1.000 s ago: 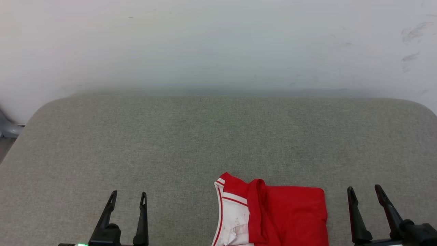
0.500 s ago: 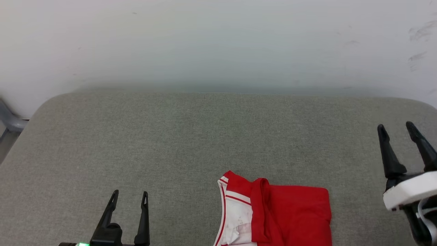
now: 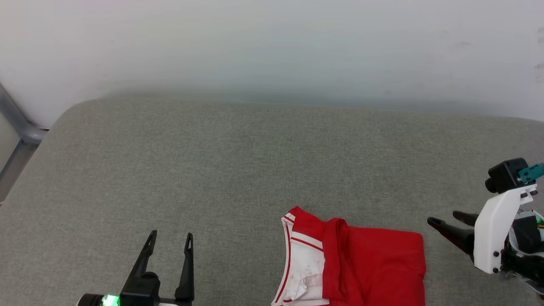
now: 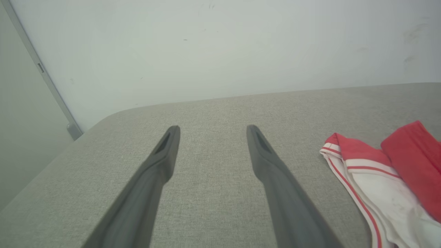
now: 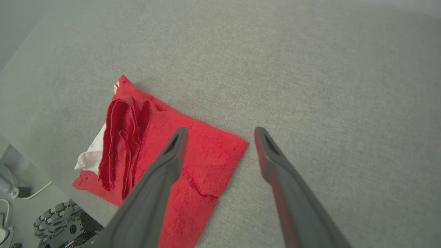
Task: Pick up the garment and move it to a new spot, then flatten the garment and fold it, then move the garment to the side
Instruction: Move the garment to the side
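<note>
Now, on my head camera, the garment (image 3: pixel 374 263) lies folded on the grey fabric counter (image 3: pixel 238 161), at the near edge, right of centre. Its red body faces up, with a white sleeve and red-striped trim along its left side. My left end effector (image 3: pixel 171 234) sits low at the left, fingers spread wide and empty, well apart from the garment. My right end effector (image 3: pixel 442 217) is at the right, also wide and empty, its fingers pointing left at the garment's right edge, just beside it. Through its wrist camera, one finger overlaps the red cloth and the other the bare counter. I cannot tell whether either touches. A pale wall (image 3: pixel 272 42) stands behind.
</note>
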### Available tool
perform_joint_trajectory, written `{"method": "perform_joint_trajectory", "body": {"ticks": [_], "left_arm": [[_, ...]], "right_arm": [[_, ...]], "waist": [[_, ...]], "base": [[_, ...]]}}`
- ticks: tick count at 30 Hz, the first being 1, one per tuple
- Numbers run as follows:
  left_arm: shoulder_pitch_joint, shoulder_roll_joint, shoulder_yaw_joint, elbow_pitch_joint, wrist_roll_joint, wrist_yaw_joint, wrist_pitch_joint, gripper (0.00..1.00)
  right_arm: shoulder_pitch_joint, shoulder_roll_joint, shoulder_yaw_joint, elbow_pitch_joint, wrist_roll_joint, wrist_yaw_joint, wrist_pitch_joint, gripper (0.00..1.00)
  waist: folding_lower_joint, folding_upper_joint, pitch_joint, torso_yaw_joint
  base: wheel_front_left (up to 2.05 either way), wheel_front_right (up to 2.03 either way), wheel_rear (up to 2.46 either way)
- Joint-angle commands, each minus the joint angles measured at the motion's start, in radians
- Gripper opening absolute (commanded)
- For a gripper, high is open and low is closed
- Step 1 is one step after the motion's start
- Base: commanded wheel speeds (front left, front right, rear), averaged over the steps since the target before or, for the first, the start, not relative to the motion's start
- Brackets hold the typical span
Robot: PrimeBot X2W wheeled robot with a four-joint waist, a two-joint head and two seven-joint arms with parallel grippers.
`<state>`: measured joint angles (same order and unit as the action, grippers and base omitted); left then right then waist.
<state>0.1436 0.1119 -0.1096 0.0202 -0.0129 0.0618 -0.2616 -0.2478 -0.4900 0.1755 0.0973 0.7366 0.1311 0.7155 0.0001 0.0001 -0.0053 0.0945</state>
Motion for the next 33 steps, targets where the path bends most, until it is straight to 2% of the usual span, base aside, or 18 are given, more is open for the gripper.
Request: {"method": "perform_joint_trajectory", "body": {"ticks": [1,5,9,17,23,27,28,30,33], "left_arm": [[-0.018,-0.004,-0.003,-0.002,-0.001,-0.003,-0.005,1.00],[-0.038,-0.006,-0.013,-0.002,0.001,-0.007,-0.005,1.00],[-0.056,-0.008,-0.020,-0.002,0.002,-0.008,-0.005,1.00],[-0.091,-0.010,-0.026,0.000,-0.002,-0.014,-0.005,1.00],[-0.116,-0.011,-0.028,0.008,-0.001,-0.014,-0.005,1.00],[-0.120,-0.012,-0.023,0.010,-0.005,-0.007,-0.005,1.00],[-0.119,-0.012,-0.022,0.011,-0.006,-0.005,-0.005,1.00],[-0.116,-0.013,-0.020,0.014,-0.007,-0.004,-0.005,1.00],[-0.110,-0.014,-0.019,0.018,-0.006,-0.003,-0.005,1.00]], "right_arm": [[0.013,-0.025,0.010,0.001,0.025,-0.001,0.055,1.00],[0.046,-0.042,0.031,0.014,0.081,-0.001,0.165,1.00],[0.076,-0.034,0.043,0.029,0.104,-0.001,0.203,1.00],[0.073,0.018,0.082,0.100,0.111,-0.001,0.164,1.00],[0.108,0.038,0.190,0.184,0.120,-0.001,0.141,1.00],[0.099,0.034,0.234,0.191,0.131,-0.001,0.088,1.00],[0.091,0.029,0.239,0.189,0.137,-0.001,0.068,0.56],[0.071,0.015,0.245,0.182,0.146,-0.001,0.034,0.00],[0.038,-0.014,0.249,0.157,0.156,-0.001,-0.020,0.00]], "waist": [[-0.0001,-0.0001,0.016,0.011],[-0.0001,-0.0001,0.045,0.031],[-0.0001,-0.0001,0.074,0.051],[-0.0001,-0.0001,0.137,0.080],[-0.0001,-0.0001,0.164,0.093],[-0.0001,-0.0001,0.167,0.089],[-0.0001,-0.0001,0.166,0.086],[-0.0001,-0.0001,0.160,0.081],[-0.0001,-0.0001,0.147,0.073]], "base": [[0.00,0.00,0.00],[0.00,0.00,0.00],[0.00,0.00,0.00],[0.00,0.00,0.00],[0.00,0.00,0.00],[0.00,0.00,0.00],[0.00,0.00,0.00],[0.00,0.00,0.00],[0.00,0.00,0.00]]}}
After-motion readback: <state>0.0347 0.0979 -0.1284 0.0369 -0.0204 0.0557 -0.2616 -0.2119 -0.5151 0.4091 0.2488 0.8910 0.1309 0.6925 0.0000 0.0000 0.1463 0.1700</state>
